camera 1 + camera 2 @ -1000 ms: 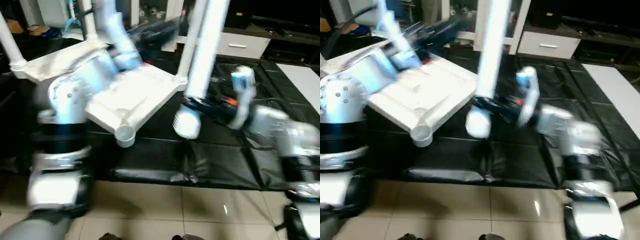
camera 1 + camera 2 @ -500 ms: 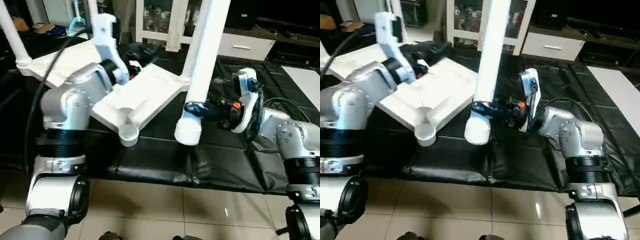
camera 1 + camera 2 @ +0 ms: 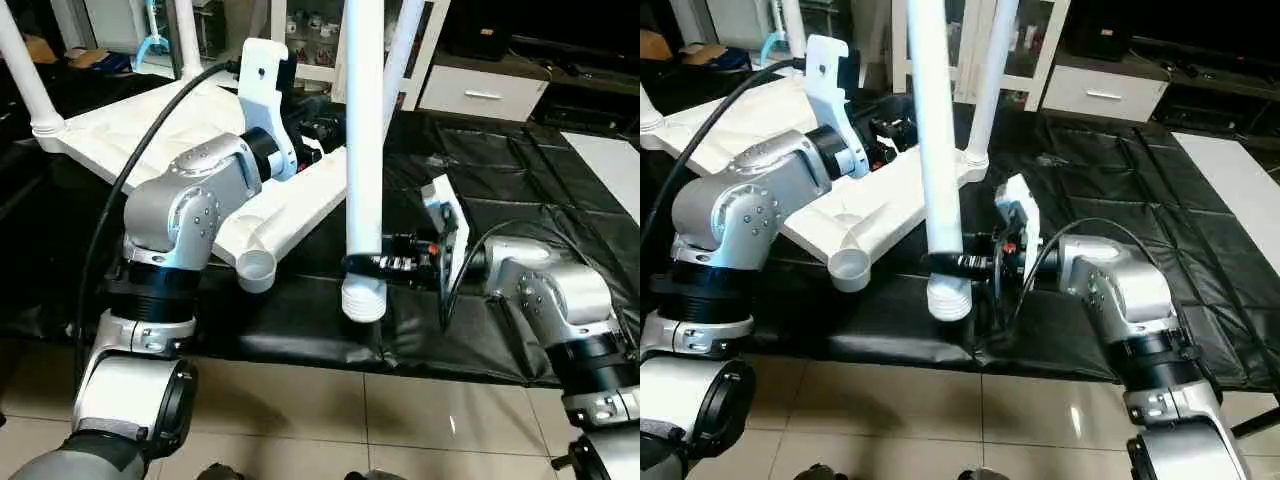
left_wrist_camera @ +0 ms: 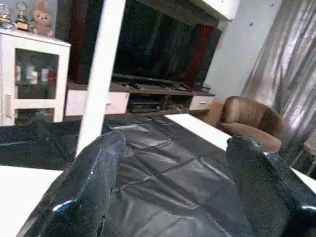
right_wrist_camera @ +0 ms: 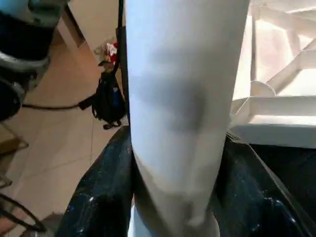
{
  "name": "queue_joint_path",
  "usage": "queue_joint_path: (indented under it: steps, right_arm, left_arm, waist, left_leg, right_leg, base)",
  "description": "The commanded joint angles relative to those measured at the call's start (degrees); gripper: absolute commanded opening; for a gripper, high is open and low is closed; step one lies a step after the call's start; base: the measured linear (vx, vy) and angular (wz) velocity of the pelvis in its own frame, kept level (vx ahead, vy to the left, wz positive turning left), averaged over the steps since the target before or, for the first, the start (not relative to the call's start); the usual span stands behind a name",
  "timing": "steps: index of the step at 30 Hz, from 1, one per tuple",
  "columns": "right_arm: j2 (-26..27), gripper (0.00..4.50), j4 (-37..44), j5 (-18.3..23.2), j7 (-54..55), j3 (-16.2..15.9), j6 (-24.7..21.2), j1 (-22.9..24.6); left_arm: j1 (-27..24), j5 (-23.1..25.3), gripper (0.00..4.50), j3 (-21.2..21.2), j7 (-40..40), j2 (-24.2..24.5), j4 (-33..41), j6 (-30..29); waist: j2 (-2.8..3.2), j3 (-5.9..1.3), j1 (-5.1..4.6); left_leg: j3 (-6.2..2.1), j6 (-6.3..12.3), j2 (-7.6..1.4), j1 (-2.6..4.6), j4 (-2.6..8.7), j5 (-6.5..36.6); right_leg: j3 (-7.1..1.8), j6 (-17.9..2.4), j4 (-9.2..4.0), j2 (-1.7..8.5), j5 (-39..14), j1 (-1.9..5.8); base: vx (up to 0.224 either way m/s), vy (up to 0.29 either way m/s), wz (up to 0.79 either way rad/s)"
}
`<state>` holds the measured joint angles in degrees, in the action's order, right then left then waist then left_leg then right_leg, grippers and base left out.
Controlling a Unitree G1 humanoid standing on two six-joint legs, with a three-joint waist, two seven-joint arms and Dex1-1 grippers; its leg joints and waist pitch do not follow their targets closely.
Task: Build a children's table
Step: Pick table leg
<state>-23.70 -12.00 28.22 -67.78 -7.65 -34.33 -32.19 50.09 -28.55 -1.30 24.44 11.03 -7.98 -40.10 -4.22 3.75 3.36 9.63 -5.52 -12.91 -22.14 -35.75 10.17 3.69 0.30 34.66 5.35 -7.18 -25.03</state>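
The children's table lies upside down on the black mat: a white tabletop (image 3: 150, 120) with its ribbed underside up. Three legs, such as this leg (image 3: 983, 90), stand in corner sockets. The near corner socket (image 3: 256, 268) is empty. My right gripper (image 3: 385, 268) is shut on a fourth white leg (image 3: 364, 150) near its lower end and holds it almost upright, just right of the empty socket. The right wrist view shows that leg (image 5: 182, 98) between my black fingers (image 5: 101, 192). My left gripper (image 3: 318, 125) hovers over the tabletop's far right part, open and empty, with its fingers (image 4: 84, 192) apart.
The black mat (image 3: 520, 180) ends at a tiled floor (image 3: 350, 410) in front. Behind stand a white glass-door cabinet (image 3: 310, 35) and a white drawer unit (image 3: 480, 92). A white panel (image 3: 610, 160) lies at the right. A brown armchair (image 4: 249, 118) is farther off.
My right gripper has carried the leg to the left, closer to the empty near socket, and stood it more upright. My left arm has turned and lowered its gripper a little over the tabletop.
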Motion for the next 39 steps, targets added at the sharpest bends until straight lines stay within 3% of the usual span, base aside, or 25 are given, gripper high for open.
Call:
queue_joint_path:
  steps: [1,9,13,14,15,16,18,19,21,22,24,25,26,29,31,34,39]
  right_arm:
    - [-0.6,1.85,-0.4,-3.3,0.9,-1.9,2.0,0.5]
    - [0.1,1.85,-3.4,-6.9,3.7,-2.6,5.5,0.1]
    - [0.8,1.85,-3.8,-7.1,5.0,-2.1,6.8,0.1]
    - [2.0,1.85,-4.2,-6.8,7.3,-0.1,8.9,0.0]
    - [3.3,1.85,-4.6,-6.6,10.8,2.3,10.7,-0.4]
    - [4.0,1.85,-4.8,-6.5,12.8,3.7,11.6,-0.6]
    - [5.4,1.85,-4.9,-8.0,22.7,8.2,12.7,-0.6]
    - [5.8,1.85,-4.7,-8.5,25.5,9.3,12.9,-0.4]
    - [6.3,1.85,-2.6,-8.7,28.9,10.9,12.2,1.1]
    - [7.5,1.85,0.7,-9.1,32.5,12.4,12.4,3.3]
    - [9.0,1.85,3.1,-8.5,34.9,14.0,12.8,4.8]
    - [9.4,1.85,4.3,-8.9,35.4,14.3,14.3,5.5]
    - [9.6,1.85,5.5,-10.1,36.2,13.9,15.6,6.1]
    - [10.0,1.85,6.9,-11.5,37.7,13.4,16.7,6.9]
    - [10.0,1.85,8.6,-13.9,39.7,11.3,18.5,8.6]
    - [11.9,1.85,10.4,-13.5,41.6,11.1,17.9,10.3]
    - [13.7,1.85,12.2,-14.2,42.1,9.1,17.3,12.5]
  left_arm:
    - [1.7,-1.9,3.70,0.5,0.8,-0.9,3.3,-1.4]
    - [4.2,-5.0,3.70,-0.2,1.4,-1.7,8.9,-4.2]
    - [3.7,-3.8,3.70,0.2,1.2,-1.3,8.9,-3.7]
    - [3.1,-0.6,3.70,0.3,0.0,-0.4,6.3,-0.9]
    - [2.3,2.6,3.70,0.3,-1.0,0.9,3.7,2.2]
    - [1.9,4.4,3.70,0.4,-1.5,1.7,2.3,4.0]
    - [-0.8,9.5,3.70,0.9,-2.0,5.7,-1.5,9.7]
    - [-1.8,11.2,3.70,1.3,-2.2,7.2,-2.4,11.3]
    - [-4.2,13.4,3.70,2.3,-1.2,10.0,-3.0,13.4]
    - [-7.1,14.7,3.70,2.0,-0.9,12.1,-3.0,15.2]
    - [-9.1,15.3,3.70,1.8,-0.5,13.6,-3.0,15.5]
    - [-9.9,16.1,3.70,1.9,-0.2,14.5,-4.3,16.7]
    - [-10.6,18.0,3.70,3.4,0.5,16.1,-6.2,18.5]
    - [-11.5,20.9,3.70,5.7,1.8,18.6,-9.3,20.8]
    - [-11.8,25.2,3.70,8.3,0.9,21.3,-15.2,22.4]
    - [-12.1,28.8,3.70,10.2,-0.2,22.4,-20.0,24.4]
    - [-12.5,35.6,3.70,14.6,-3.2,23.1,-26.1,26.7]
  waist:
    - [0.24,-4.82,-0.07]
    - [0.31,-4.70,-0.35]
    - [0.29,-4.66,-0.42]
    - [0.51,-4.68,-0.37]
    - [0.56,-4.57,-0.77]
    - [0.46,-4.64,-0.83]
    - [0.98,-4.76,-1.11]
    - [1.19,-4.67,-1.47]
    - [1.38,-4.82,-1.89]
    - [2.35,-4.84,-1.55]
    - [2.26,-4.95,-1.74]
    - [2.50,-5.14,-1.62]
    - [2.60,-5.07,-1.56]
    - [2.64,-4.81,-1.68]
    - [2.96,-4.56,-1.74]
    - [3.19,-4.57,-1.79]
    - [3.30,-4.51,-1.89]
  left_leg:
    - [0.75,-0.34,0.27,0.64,4.24,12.7]
    - [0.70,-0.38,0.31,0.79,4.25,14.4]
    - [0.69,-0.48,0.43,0.65,4.27,14.4]
    - [0.61,-0.36,0.47,0.58,4.31,14.5]
    - [0.65,-0.41,0.55,0.68,4.39,15.4]
    - [0.53,-0.67,0.65,0.65,4.37,15.7]
    - [0.29,-1.63,0.73,0.64,4.54,15.2]
    - [0.33,-1.97,0.69,0.77,4.62,15.7]
    - [0.25,-2.53,0.76,0.69,4.72,15.8]
    - [0.15,-2.86,0.75,0.93,4.72,15.4]
    - [0.23,-2.86,0.57,1.10,4.87,15.4]
    - [0.28,-2.65,0.49,1.30,4.81,15.0]
    - [0.33,-2.52,0.50,1.34,4.84,15.3]
    - [0.32,-2.66,0.56,1.32,5.09,16.7]
    - [0.35,-3.00,0.63,1.47,5.12,18.2]
    - [0.32,-2.99,0.79,1.55,5.21,19.7]
    - [0.01,-3.02,0.61,1.59,5.40,22.6]
  right_leg:
    - [-1.15,-9.2,-3.85,1.47,-19.6,3.47]
    - [-1.06,-9.2,-3.96,1.29,-20.8,3.36]
    - [-1.03,-8.9,-4.10,1.20,-21.4,3.41]
    - [-1.00,-8.5,-4.17,1.25,-21.6,3.45]
    - [-0.97,-7.4,-4.61,1.16,-23.1,3.01]
    - [-0.82,-7.0,-4.51,1.11,-23.8,3.24]
    - [-0.80,-5.9,-4.34,1.07,-24.0,3.38]
    - [-0.90,-5.7,-4.40,0.95,-23.8,3.08]
    - [-0.92,-5.6,-4.16,0.82,-22.9,3.24]
    - [-1.02,-5.8,-4.02,0.97,-21.8,3.17]
    - [-1.12,-6.9,-3.68,0.79,-18.7,3.12]
    - [-1.17,-8.8,-3.36,0.75,-15.3,3.00]
    - [-1.19,-9.2,-3.41,0.73,-14.7,2.95]
    - [-1.34,-9.3,-3.21,0.75,-15.0,3.15]
    - [-1.38,-8.8,-3.47,0.70,-16.6,2.89]
    - [-1.52,-7.7,-3.95,0.82,-19.0,2.84]
    - [-1.45,-7.6,-4.25,1.00,-21.6,2.60]
  base:
    - [0.000,0.000,0.00]
    - [0.000,0.000,0.00]
    - [0.000,0.000,0.00]
    - [0.000,0.000,0.00]
    - [0.000,0.000,0.00]
    - [0.000,0.000,0.00]
    - [0.000,0.000,0.00]
    - [0.000,0.000,0.00]
    - [0.000,0.000,0.00]
    - [0.000,0.000,0.00]
    - [0.000,0.000,0.00]
    - [0.000,0.000,0.00]
    - [0.000,0.000,0.00]
    - [0.000,0.000,0.00]
    - [0.000,0.000,0.00]
    - [0.000,0.000,0.00]
    - [0.000,0.000,0.00]
